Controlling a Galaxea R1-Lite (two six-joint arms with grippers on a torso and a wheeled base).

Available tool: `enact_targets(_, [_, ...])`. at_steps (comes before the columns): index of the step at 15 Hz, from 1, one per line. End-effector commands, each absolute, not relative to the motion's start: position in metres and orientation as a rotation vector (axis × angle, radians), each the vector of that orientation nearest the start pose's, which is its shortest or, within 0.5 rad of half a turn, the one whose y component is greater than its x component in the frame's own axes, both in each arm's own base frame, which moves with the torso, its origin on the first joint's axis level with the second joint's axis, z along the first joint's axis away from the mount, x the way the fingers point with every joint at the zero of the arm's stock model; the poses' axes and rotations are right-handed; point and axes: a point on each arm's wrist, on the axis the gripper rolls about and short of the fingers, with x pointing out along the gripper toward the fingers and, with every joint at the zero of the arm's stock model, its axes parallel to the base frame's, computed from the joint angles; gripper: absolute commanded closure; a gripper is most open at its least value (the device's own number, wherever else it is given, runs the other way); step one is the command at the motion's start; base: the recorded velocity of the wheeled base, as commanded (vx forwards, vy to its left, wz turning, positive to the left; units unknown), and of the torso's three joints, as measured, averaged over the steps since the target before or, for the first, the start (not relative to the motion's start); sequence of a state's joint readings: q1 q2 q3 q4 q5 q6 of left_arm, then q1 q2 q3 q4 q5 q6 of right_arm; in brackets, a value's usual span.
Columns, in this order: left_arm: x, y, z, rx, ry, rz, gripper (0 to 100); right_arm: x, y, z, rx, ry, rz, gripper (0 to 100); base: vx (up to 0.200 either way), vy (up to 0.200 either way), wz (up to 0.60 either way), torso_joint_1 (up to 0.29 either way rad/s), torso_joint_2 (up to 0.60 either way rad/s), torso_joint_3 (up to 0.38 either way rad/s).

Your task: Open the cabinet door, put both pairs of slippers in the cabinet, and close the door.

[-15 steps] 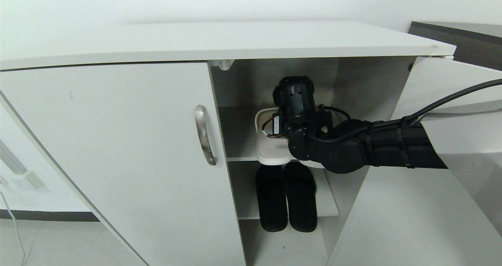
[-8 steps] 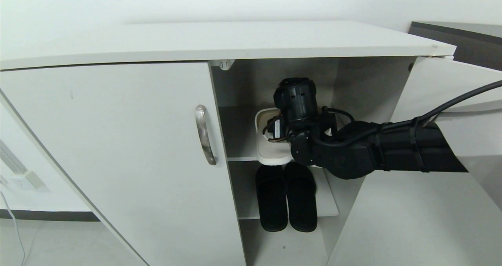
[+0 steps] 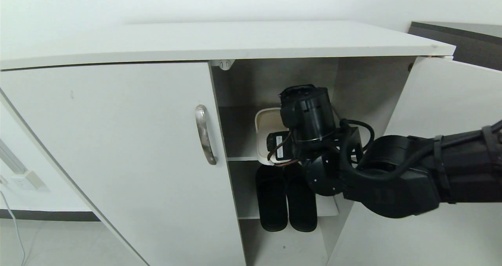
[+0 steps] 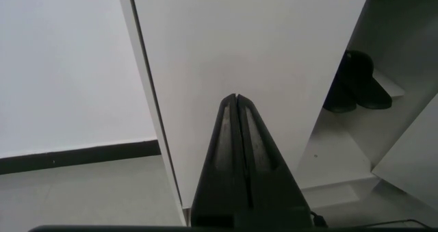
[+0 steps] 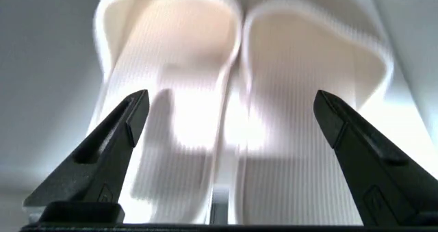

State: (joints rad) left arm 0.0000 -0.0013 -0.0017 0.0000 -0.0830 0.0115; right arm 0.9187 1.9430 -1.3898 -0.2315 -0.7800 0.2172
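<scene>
The white cabinet (image 3: 219, 42) has its right door (image 3: 443, 101) swung open and its left door (image 3: 117, 140) closed. A pair of white slippers (image 3: 266, 134) lies on the upper shelf; the right wrist view has them (image 5: 239, 109) side by side just beyond my right gripper (image 5: 229, 122), which is open with nothing between its fingers. My right arm (image 3: 376, 175) is in front of that shelf. A pair of black slippers (image 3: 286, 203) sits on the lower shelf. My left gripper (image 4: 236, 105) is shut and empty, low in front of the closed left door.
The left door carries a metal handle (image 3: 204, 134). A bottom shelf (image 3: 282, 246) lies below the black slippers. Light floor (image 4: 89, 191) and a dark baseboard run along the wall left of the cabinet.
My right arm has drawn back out of the upper shelf toward me, leaving the white slippers on the shelf. The left arm and the slippers stay put.
</scene>
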Motion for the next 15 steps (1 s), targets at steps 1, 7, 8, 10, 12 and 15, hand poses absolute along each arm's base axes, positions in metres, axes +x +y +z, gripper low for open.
enact_targets(1, [-0.023, -0.002, 0.076, 0.012, -0.004, -0.083, 100, 0.215, 0.286, 0.235, -0.008, 0.205, 0.166, 0, 0.0, 0.0, 0.0, 0.0, 0.0, 0.0])
enact_targets(7, [-0.023, -0.002, 0.076, 0.011, -0.004, -0.083, 100, 0.184, 0.263, 0.212, 0.007, 0.201, 0.271, 0, 0.0, 0.0, 0.0, 0.0, 0.0, 0.0])
enact_targets(8, [-0.023, -0.002, 0.076, 0.011, -0.004, -0.083, 100, 0.183, 0.262, 0.212, 0.021, 0.192, 0.283, 100, 0.0, 0.0, 0.0, 0.0, 0.0, 0.0])
enact_targets(10, [-0.023, -0.002, 0.076, 0.012, -0.004, -0.083, 100, 0.18, 0.261, 0.212, 0.022, 0.194, 0.303, 100, 0.0, 0.0, 0.0, 0.0, 0.0, 0.0])
enact_targets(12, [-0.023, -0.002, 0.076, 0.012, -0.002, -0.083, 100, 0.177, 0.263, 0.207, 0.011, 0.208, 0.329, 100, 0.0, 0.0, 0.0, 0.0, 0.0, 0.0])
enact_targets(15, [-0.023, -0.002, 0.076, 0.011, -0.004, -0.083, 100, 0.175, 0.265, 0.206, 0.009, 0.211, 0.339, 100, 0.0, 0.0, 0.0, 0.0, 0.0, 0.0])
